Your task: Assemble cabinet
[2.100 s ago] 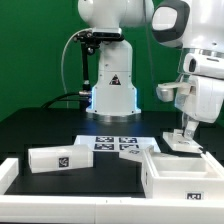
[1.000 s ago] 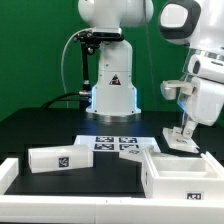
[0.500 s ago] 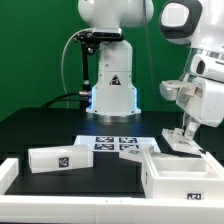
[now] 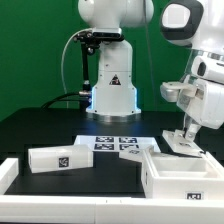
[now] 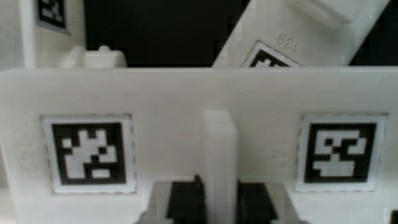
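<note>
Clamping my gripper [image 4: 182, 132] shut on the thin rib of a tagged panel [image 5: 196, 100] beside the open cabinet box [image 4: 185, 180], I judge assembly barely begun, with another part [image 4: 60, 157] lying loose.

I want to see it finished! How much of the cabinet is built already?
Hardly started. Done: nothing looks joined yet to the open white box-shaped cabinet body. In hand: the gripper is shut on a flat white panel with two tags. Left: that panel and the small white tagged block lying apart must go on.
</note>
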Robot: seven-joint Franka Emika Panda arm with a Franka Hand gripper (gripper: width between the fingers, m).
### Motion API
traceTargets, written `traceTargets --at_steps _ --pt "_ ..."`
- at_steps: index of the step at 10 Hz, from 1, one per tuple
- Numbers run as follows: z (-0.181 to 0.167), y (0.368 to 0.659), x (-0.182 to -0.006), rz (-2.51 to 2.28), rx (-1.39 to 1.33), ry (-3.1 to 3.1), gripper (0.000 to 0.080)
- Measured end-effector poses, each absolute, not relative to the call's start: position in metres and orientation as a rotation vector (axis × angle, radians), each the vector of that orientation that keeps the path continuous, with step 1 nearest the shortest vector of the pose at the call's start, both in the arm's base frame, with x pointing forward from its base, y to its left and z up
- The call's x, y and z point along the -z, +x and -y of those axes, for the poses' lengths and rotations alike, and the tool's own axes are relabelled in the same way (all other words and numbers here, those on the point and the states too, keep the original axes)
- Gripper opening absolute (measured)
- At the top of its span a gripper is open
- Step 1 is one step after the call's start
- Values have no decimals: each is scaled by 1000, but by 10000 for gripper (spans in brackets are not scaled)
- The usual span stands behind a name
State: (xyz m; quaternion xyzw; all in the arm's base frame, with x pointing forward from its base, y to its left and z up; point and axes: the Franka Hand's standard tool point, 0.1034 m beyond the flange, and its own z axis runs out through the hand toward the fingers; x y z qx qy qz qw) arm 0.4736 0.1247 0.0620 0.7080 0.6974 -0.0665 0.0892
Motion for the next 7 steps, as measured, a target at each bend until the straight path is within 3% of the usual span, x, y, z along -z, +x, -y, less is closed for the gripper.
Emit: traceTargets --at_steps 7 --pt "-121 480 -59 -2087 201 2091 64"
